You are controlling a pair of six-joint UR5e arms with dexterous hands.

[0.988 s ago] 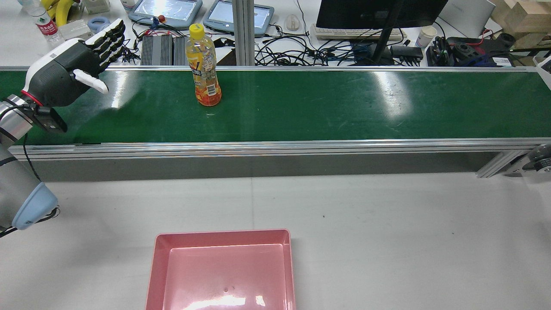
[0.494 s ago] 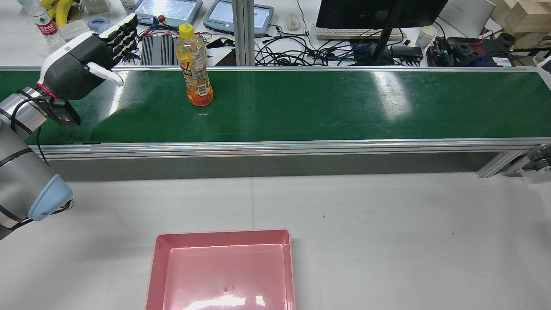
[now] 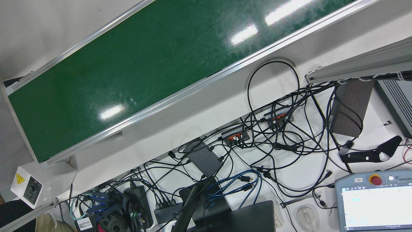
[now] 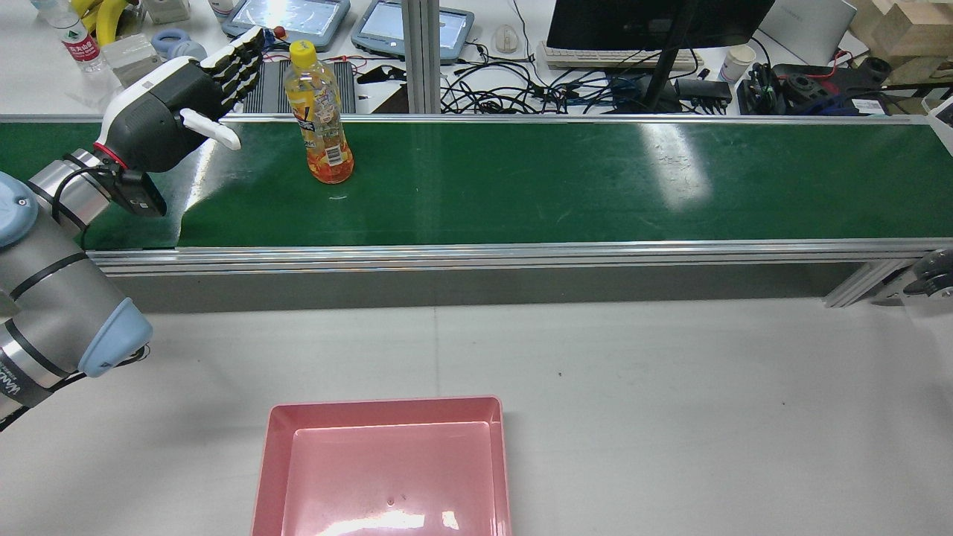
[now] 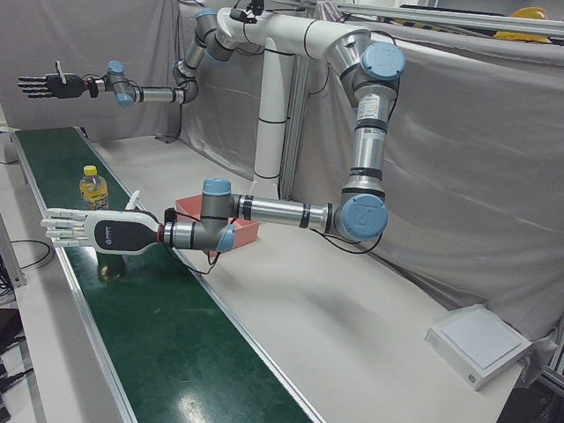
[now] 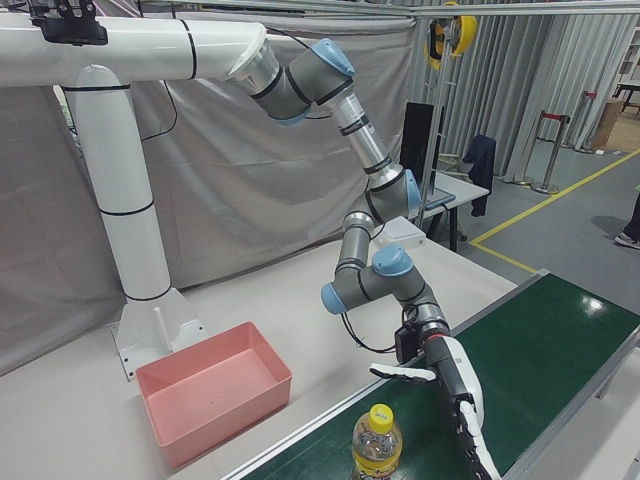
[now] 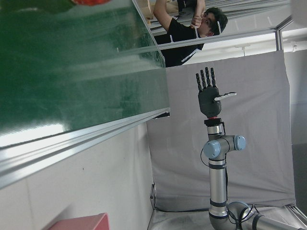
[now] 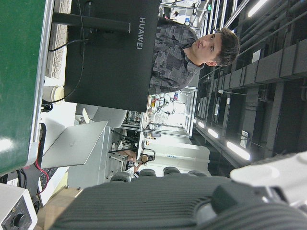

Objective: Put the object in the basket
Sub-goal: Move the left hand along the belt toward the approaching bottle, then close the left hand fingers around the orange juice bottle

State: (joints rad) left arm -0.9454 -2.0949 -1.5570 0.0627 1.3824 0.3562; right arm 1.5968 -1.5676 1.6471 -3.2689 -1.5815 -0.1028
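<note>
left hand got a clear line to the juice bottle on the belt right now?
Probably yes. The left hand is open, fingers spread, level with the juice bottle and just beside it over the green belt. Nothing shows in the gap between them.

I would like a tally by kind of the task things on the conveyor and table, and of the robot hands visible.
Bottles: 1, juice bottle upright on the green belt
Baskets: 1, pink basket, nothing in it
Robot hands: 2, left hand and right hand, both open
Total: 4
</note>
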